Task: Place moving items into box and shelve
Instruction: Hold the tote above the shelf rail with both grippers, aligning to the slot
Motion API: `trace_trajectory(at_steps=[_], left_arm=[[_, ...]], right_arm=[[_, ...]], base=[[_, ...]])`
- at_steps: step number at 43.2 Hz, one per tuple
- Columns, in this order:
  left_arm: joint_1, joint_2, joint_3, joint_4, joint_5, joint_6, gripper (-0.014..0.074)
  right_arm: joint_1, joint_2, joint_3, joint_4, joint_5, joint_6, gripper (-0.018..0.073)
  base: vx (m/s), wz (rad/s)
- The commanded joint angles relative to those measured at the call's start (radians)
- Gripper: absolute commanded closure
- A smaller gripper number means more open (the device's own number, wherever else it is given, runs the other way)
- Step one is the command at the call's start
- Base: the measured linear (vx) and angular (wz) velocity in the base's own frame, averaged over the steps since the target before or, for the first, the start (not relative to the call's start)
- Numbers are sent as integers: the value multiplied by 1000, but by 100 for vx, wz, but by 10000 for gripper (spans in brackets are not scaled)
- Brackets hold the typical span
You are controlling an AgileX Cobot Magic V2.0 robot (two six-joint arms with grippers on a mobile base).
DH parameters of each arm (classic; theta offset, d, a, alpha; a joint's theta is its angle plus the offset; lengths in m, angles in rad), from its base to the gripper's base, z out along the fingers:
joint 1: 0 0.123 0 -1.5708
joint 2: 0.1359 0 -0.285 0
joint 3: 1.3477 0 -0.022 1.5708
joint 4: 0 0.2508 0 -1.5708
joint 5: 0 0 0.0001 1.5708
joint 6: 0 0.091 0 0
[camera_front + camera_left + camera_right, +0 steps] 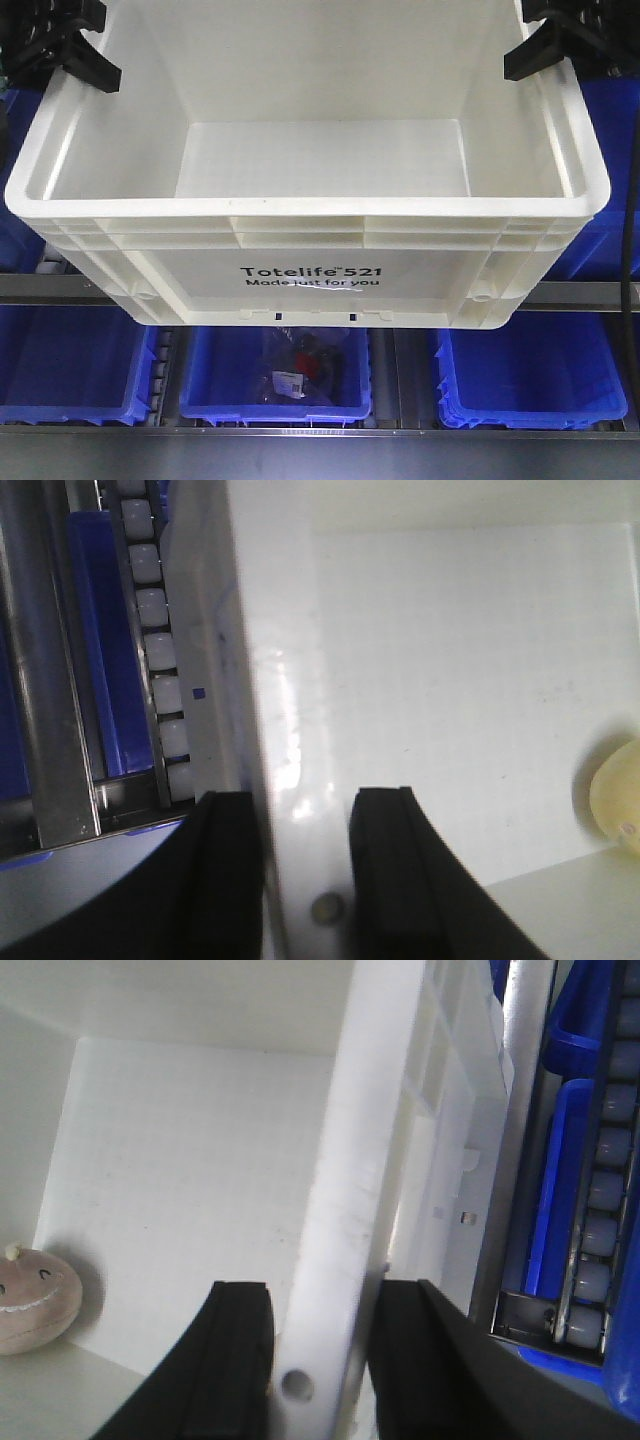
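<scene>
Both arms are gripping the same thing here. The left gripper (305,880) has its two black fingers (395,870) closed down on the side wall of the white box (310,215), one finger outside and one inside, with the rim pinched between them. The right gripper (320,1360) is doing the mirror version on the opposite wall, one pad on each face of the rim, and there's a small round hole in the wall right by the pads.

Inside the box, the pinkish-brown plush (35,1300) with the stitched smiley face sits on the floor in a corner far from the right gripper's side. The yellow plush (615,795) is only partly in frame in the left wrist view, down by the bottom edge of the box; can't see its leaf from here.

From the front camera the box fills most of the view, "Totelife 521" print facing out, held in front of a shelf (60,290) with roller tracks. Blue bins (275,375) sit in a row below it, and the middle one has a clear bag (300,365) with something dark and red inside.
</scene>
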Motion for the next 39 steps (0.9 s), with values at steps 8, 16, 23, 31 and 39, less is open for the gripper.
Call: trace_trajectory(at_steps=[8,16,23,31,39], left_arm=[[-38,-57,-50,-315,-71,-1,600],[-38,-57,-50,-315,-71,-1,600],[-38,-57,-50,-315,-71,-1,600],[-38,-57,-50,-315,-71,-1,600],[-38,-57,-50,-308,-81,-1,600]], right_arm=[[27,-43,-43,288,-89,-19,559],[27,-43,-43,288,-89,-19,559],[27,-43,-43,288,-89,-19,559],[27,-43,-43,288,-89,-19,559],[27,-43,-43,288,-91,-19,559]], base=[[0,0],[0,0],[0,0],[0,0],[0,0]])
